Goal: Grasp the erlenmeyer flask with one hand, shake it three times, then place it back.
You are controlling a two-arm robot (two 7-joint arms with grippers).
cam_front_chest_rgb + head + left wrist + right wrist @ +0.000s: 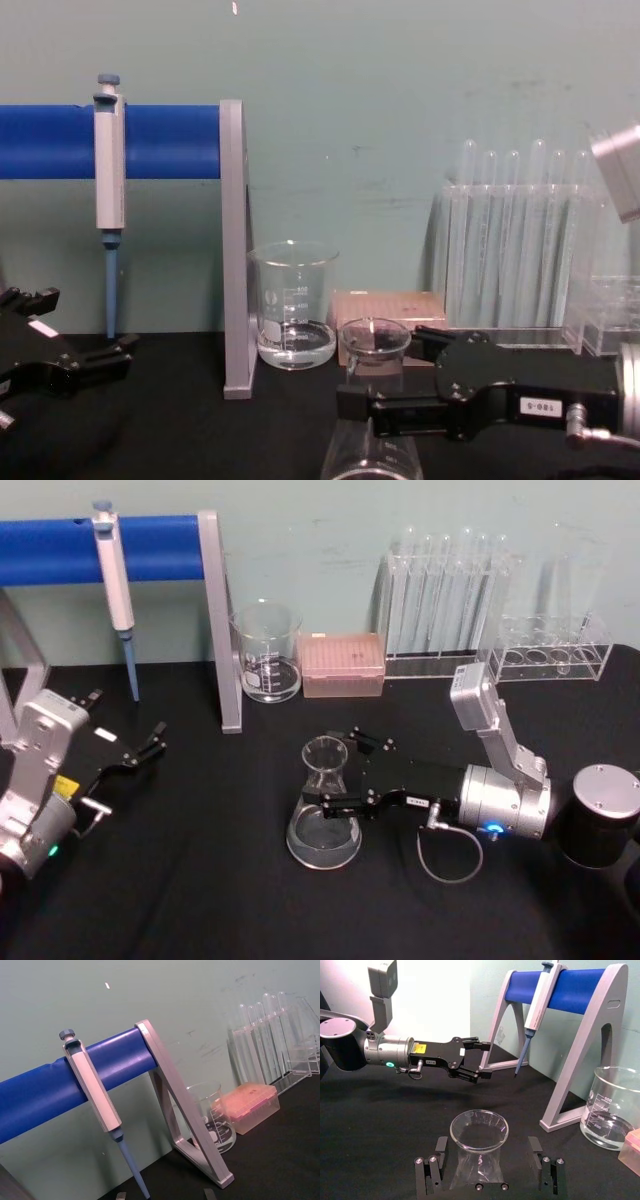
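In the head view, the erlenmeyer flask [322, 825] stood upright on the black table [200, 900], its long axis vertical. The right gripper [328, 772] reached in level from the robot's right, with one finger on each side of the narrow neck. The left gripper [140, 752] lay well apart on the far left, so the right arm was plainly the nearer one. How much clearance the fingers had at the glass was hard to judge from above. The left wrist view looked toward the pipette [92, 1090] on its blue stand and the beaker [212, 1120], away from the work. In the right wrist view, the flask [479, 1132] sat centred between the two fingers [440, 1146]. A gap showed on either side of the neck, so the jaws were spread and not yet clamped, and the flask's base was cut off. The left gripper [479, 1057] hung beyond it with its fingers parted. In the chest view, the rim of the flask [375, 342] rose above the right gripper [385, 375], while the base ran off the lower edge. The left gripper [85, 325] sat low at the left edge.
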